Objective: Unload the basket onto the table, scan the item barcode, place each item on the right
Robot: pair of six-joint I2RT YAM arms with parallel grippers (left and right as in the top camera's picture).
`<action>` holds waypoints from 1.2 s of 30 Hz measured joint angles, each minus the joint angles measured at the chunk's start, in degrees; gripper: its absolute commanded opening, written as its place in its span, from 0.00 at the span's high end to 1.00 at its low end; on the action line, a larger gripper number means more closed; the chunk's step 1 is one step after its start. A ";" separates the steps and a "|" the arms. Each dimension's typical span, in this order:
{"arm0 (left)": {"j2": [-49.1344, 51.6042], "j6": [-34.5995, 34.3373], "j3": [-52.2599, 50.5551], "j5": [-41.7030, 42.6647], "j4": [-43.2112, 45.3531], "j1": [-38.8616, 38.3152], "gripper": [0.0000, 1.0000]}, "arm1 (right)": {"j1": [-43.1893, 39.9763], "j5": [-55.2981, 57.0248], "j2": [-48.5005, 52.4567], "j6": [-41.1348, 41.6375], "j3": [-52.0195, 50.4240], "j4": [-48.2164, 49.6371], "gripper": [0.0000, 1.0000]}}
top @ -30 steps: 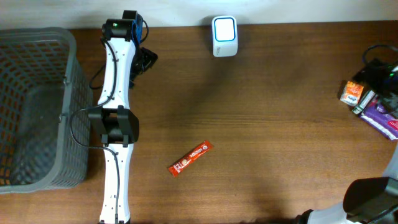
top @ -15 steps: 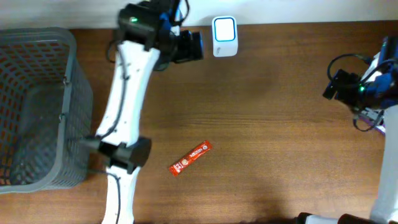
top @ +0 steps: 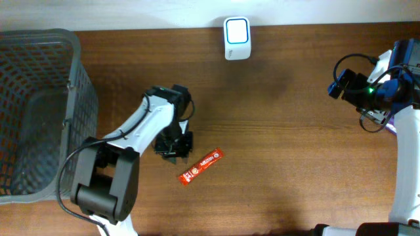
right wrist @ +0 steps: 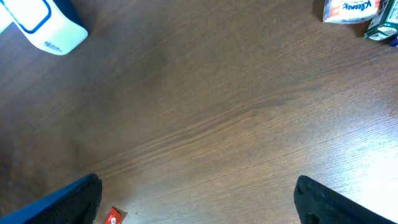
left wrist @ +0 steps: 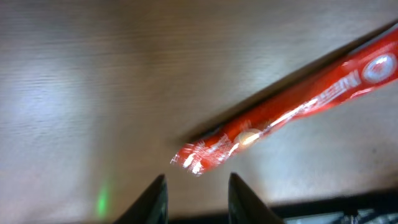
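The item is a red stick packet lying flat and slanted on the wooden table, front of centre. My left gripper hangs just left of it. In the left wrist view the packet has its crimped end just ahead of my left gripper. The jaws stand narrowly apart with nothing between them. The white scanner stands at the back edge and also shows at upper left of the right wrist view, scanner. My right gripper is wide open over bare table at the right, right gripper.
A grey mesh basket fills the left side of the table. A tissue pack and another small package lie at the far right. The packet's tip shows low in the right wrist view.
My left arm swung from beside the scanner at the back down to the packet's left, and its jaws narrowed. The right arm shifted only slightly.
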 measured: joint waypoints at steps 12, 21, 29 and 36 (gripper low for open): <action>-1.11 1.25 -11.65 -3.10 15.78 -9.88 1.00 | 0.00 0.00 0.00 -0.02 0.00 0.00 0.01; -1.18 -5.35 -10.69 20.76 52.41 -9.99 0.96 | 0.02 -3.32 3.37 0.00 -1.14 -1.09 0.01; -1.07 -8.50 -9.25 13.79 52.26 -11.41 0.18 | 9.11 -4.90 7.39 0.02 -1.18 -0.04 0.01; -5.70 -6.78 17.64 -11.82 20.68 0.57 0.01 | 21.55 -4.96 12.96 0.42 -1.18 6.93 0.31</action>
